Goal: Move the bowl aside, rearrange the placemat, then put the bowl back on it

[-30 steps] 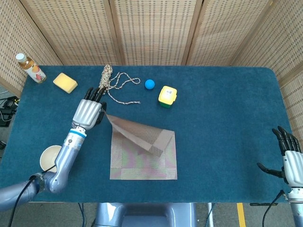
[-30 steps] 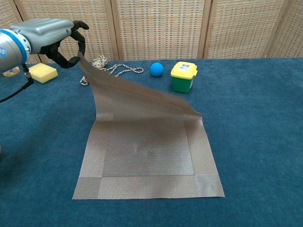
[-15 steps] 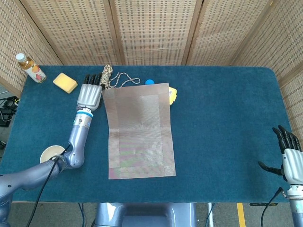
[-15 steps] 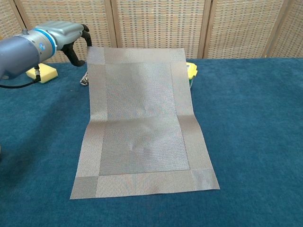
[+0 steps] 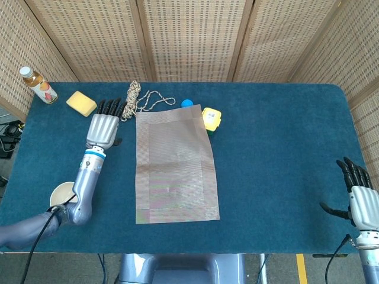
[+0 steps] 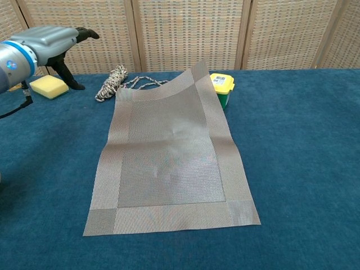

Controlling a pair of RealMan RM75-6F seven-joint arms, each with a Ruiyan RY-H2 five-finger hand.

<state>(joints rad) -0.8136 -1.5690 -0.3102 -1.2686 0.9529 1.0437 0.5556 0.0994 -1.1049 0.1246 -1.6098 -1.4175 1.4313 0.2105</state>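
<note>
Since a moment ago, the placemat [image 5: 175, 165] has gone from folded over itself, to held up by its far corner, to released: it now lies unfolded on the blue table [image 5: 278, 154], and the left hand [image 5: 102, 127] has let go and pulled back to its left. That hand hovers just beside the mat with fingers spread, holding nothing. Grey-brown and woven, with a wide border band, the placemat is a long rectangle running away from the robot, centre-left on the table. Its far right corner curls up against a yellow-lidded green container [image 6: 221, 89]; a faint crease crosses its middle. To finish this step well, the mat likely needs that raised corner flattened, perhaps by sliding it slightly toward the robot, clear of the container. A bowl [image 5: 61, 193], pale and round, seems to sit at the near left edge, partly hidden by the left arm, still off the mat. Behind the mat lie a coiled rope [image 5: 139, 97] and a blue ball [image 5: 187, 103]; farther left are a yellow sponge [image 5: 81, 103] and a small bottle [image 5: 37, 83]. Far to the right, well apart, the right hand [image 5: 357, 198] rests open with fingers apart.
</note>
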